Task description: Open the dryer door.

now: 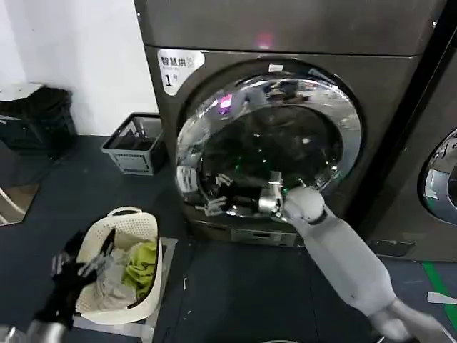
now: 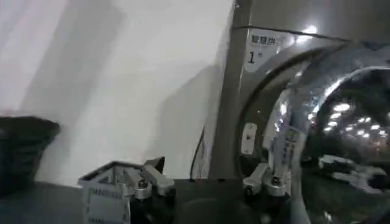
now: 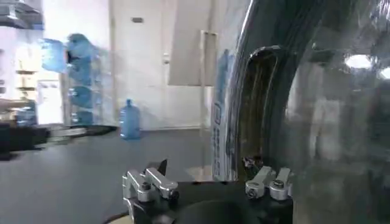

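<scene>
At the chrome-rimmed round dark-glass dryer door [image 1: 268, 143], I see my right gripper [image 1: 214, 194], fingers spread apart; left gripper [image 1: 82, 261] parked low, splayed.

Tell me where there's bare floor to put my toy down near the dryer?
Bare dark floor lies between the white laundry basket and the right arm, below the dryer. More sits beside the grey crate. The dryer door is crowded by the right gripper.

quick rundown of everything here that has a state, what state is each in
dryer door: slightly ajar, still close to the front
dryer: upright, a pink light lit on its top panel
right gripper: open, at the door's lower left rim
left gripper: open, empty, over the laundry basket
laundry basket: holding clothes
</scene>
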Available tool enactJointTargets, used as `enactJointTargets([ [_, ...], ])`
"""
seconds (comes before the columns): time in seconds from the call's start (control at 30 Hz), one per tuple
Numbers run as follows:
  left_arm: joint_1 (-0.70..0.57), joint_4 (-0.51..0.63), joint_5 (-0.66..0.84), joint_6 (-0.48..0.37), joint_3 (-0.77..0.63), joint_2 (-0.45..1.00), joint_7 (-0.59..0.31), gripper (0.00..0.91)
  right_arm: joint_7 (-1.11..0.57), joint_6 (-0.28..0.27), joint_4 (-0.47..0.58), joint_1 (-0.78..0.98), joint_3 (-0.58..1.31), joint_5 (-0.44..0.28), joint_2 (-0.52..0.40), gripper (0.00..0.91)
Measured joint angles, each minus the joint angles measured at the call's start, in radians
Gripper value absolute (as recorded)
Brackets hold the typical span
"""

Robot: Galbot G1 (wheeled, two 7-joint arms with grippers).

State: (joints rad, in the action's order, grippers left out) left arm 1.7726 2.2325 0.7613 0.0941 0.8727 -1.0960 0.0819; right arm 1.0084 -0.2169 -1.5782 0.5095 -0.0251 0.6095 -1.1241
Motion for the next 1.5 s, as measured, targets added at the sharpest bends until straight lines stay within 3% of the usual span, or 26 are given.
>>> enactJointTargets([
  [0.23, -0.189, -0.144, 0.124, 0.001, -0.089, 0.178, 0.044, 0.907, 0.110, 0.002, -0.089, 0.109, 0.092, -0.018, 0.049, 0.907],
  [0.4, -0.378, -0.319, 0.235, 0.028, -0.207, 0.297, 0.186, 0.907, 0.224, 0.038, -0.160, 0.255, 0.236, -0.041, 0.077, 0.907],
  [0.57, -0.571, -0.448, 0.252, 0.089, -0.407, 0.391, 0.298, 0.907, 0.292, 0.113, -0.232, 0.428, 0.448, -0.054, 0.056, 0.907],
  [0.73, -0.805, -0.518, 0.351, 0.069, -0.648, 0.423, 0.353, 0.907, 0.308, 0.139, -0.302, 0.589, 0.693, -0.039, 0.005, 0.907],
  [0.97, -1.070, -0.524, 0.433, -0.001, -0.920, 0.424, 0.413, 0.907, 0.110, 0.145, -0.385, 0.753, 1.034, -0.041, -0.072, 0.907],
  [1.07, -1.132, -0.541, 0.435, -0.012, -0.999, 0.401, 0.407, 0.907, -0.043, 0.101, -0.408, 0.801, 1.157, -0.040, -0.087, 0.907],
  [1.2, -1.219, -0.561, 0.441, -0.019, -1.103, 0.359, 0.410, 0.907, -0.291, 0.068, -0.427, 0.852, 1.296, -0.053, -0.079, 0.907],
  [1.27, -1.262, -0.557, 0.443, -0.023, -1.155, 0.342, 0.420, 0.907, -0.390, 0.056, -0.425, 0.873, 1.362, -0.092, -0.070, 0.907],
  [1.37, -1.313, -0.544, 0.415, -0.018, -1.231, 0.327, 0.437, 0.907, -0.503, 0.068, -0.405, 0.903, 1.471, -0.157, -0.045, 0.907],
  [1.5, -1.377, -0.516, 0.410, -0.020, -1.336, 0.318, 0.452, 0.907, -0.664, 0.074, -0.353, 0.916, 1.609, -0.151, -0.003, 0.907],
])
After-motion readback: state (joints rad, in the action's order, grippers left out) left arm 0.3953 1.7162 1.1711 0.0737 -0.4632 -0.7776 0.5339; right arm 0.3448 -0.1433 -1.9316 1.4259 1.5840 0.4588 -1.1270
